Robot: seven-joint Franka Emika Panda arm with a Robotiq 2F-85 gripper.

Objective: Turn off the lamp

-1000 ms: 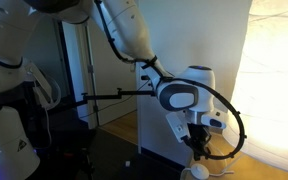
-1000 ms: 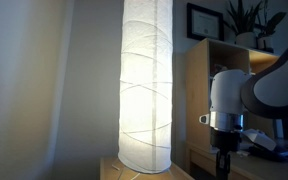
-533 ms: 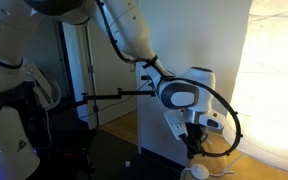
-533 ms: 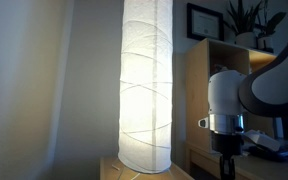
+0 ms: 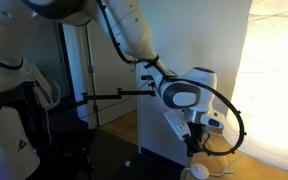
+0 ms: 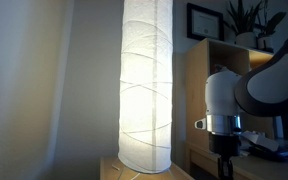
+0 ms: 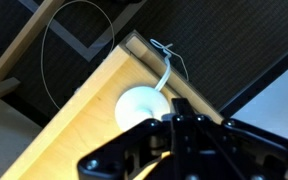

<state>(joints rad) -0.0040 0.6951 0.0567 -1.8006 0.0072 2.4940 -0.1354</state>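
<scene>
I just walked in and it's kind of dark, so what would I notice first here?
The tall glowing white crinkled-paper lamp grabs you first, shining warm yellow in the middle of an exterior view. Next is the big white robot arm, bent down beside it. In the wrist view, a small round white disc sits on a pale wooden board.

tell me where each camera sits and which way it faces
Exterior view: beside the robot arm, facing along it toward the lit lamp at right.
Exterior view: faces the lamp head-on, wooden shelf at right; only the arm's wrist shows.
Wrist view: looks down past the gripper at a white round disc on a wooden board.
Shared: both exterior views show lamp and wrist.
</scene>
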